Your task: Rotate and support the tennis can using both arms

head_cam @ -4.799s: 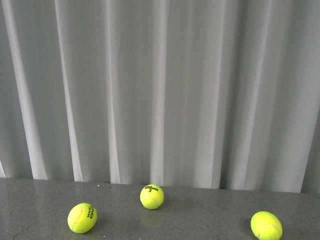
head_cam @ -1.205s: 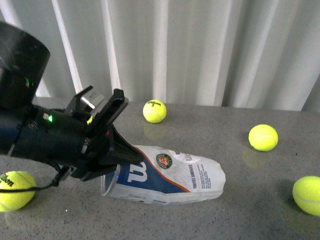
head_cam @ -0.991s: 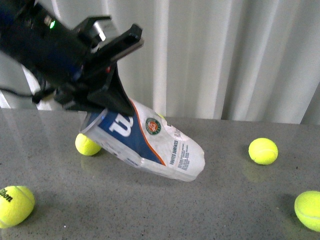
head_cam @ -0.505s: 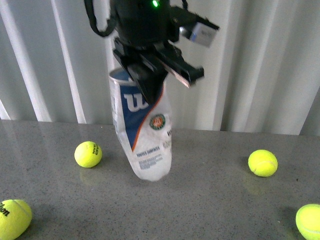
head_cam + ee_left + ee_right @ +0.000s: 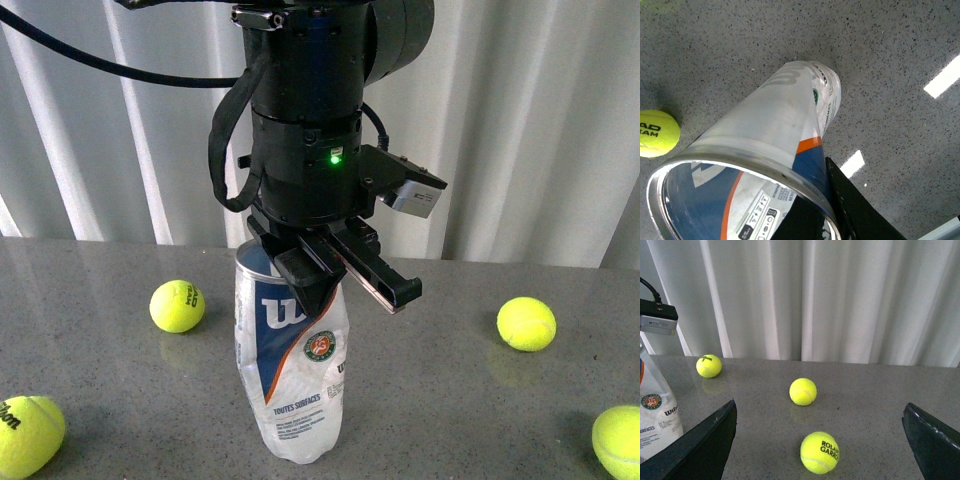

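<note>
The tennis can (image 5: pixel 292 372) is held slightly tilted just above the grey table, open silver rim up, its blue-white-orange label with the "W" facing me. My left gripper (image 5: pixel 322 282) comes down from above and is shut on the rim. The left wrist view looks down the can (image 5: pixel 790 107); one black finger (image 5: pixel 855 207) lies against the outside of the rim and the other is inside the mouth. My right gripper (image 5: pixel 819 407) is open, low over the table to the can's right, with nothing between its fingers. The can (image 5: pixel 657 412) shows at that view's edge.
Yellow-green tennis balls lie around: one left of the can (image 5: pixel 177 305), one at the front left (image 5: pixel 28 436), two on the right (image 5: pixel 526 323) (image 5: pixel 620 445). A Roland Garros ball (image 5: pixel 819 452) lies just ahead of the right gripper. White curtains hang behind the table.
The left arm picked the lying can up by its rim, swung it nearly upright and lowered it; its base is now just above the table nearer to me.
</note>
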